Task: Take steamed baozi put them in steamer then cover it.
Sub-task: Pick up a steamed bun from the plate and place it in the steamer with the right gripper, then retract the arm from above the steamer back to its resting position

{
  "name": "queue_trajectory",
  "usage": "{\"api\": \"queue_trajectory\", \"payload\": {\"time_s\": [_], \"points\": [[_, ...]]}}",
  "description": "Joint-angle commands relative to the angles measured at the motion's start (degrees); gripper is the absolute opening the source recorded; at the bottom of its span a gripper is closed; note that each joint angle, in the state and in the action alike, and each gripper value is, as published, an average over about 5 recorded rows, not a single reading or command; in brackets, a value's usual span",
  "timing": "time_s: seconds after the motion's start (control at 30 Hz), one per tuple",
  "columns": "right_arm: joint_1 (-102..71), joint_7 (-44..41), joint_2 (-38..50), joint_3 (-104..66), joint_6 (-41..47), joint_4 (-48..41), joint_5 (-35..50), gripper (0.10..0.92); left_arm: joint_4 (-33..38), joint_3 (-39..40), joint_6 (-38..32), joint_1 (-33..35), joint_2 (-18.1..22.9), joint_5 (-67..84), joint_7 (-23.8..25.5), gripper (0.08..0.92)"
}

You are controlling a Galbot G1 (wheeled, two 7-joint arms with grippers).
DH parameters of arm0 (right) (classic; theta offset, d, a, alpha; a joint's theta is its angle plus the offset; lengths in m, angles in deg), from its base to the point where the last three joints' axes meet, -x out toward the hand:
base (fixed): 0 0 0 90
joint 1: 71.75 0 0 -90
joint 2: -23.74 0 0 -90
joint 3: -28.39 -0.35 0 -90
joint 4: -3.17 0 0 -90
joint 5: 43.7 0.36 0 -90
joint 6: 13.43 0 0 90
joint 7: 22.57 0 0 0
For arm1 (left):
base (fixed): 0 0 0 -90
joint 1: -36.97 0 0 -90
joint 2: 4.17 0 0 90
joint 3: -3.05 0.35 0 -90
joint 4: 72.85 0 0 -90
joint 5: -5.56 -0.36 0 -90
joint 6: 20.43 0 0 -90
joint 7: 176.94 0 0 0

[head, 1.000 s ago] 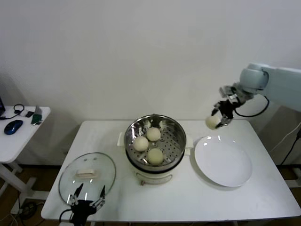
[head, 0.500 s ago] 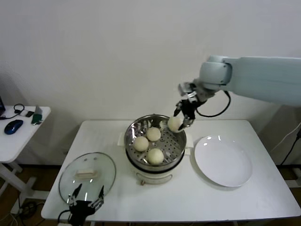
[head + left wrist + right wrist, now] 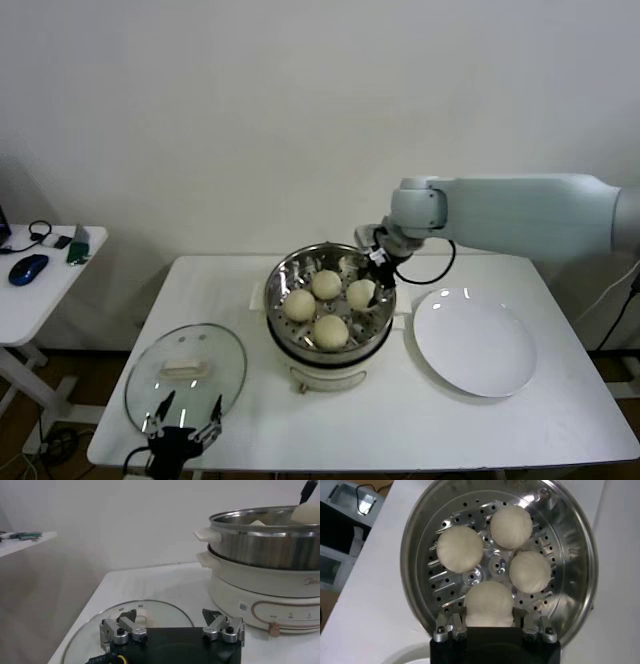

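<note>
A: The right gripper is seen reaching over the far right rim of the steamer, and a baozi is clamped between its fingers, right at the perforated tray.

B: Confirmed from the right wrist view. Three other baozi are spread across the tray, with the gripped one packed in just beside them. Four are counted inside the pot in all.

A: In the head view, the held bun is placed at the right side of the tray, the rest toward the middle, left and front.

B: The white plate is set to the right of the steamer on the white table.

A: And the left gripper is parked low at the table's front left edge, fingers spread wide, nothing held, at the near rim of the glass lid.

B: That lid is lying flat on the table, well left of the steamer, which stands uncovered.
</note>
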Motion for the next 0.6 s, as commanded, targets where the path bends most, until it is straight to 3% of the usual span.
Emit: {"api": "queue_trajectory", "payload": {"time_s": [0.03,0.43,0.6], "points": [[-5.5,1.3,-1.5,-1.8,0.2,-3.7,-3.5,0.629,0.1,0.0,0.0,0.1,0.0,0.0,0.0,0.823],[-3.5,-2.8,0.2,-5.8,-1.8,-5.1,1.8,0.802,0.6,0.2,0.4,0.1,-0.1,0.3,-0.2,0.823],[1.4,-5.7,4.0,-7.8,-3.1,-5.8,6.6,0.822,1.3,0.5,0.7,0.0,-0.2,0.5,-0.2,0.823]]}}
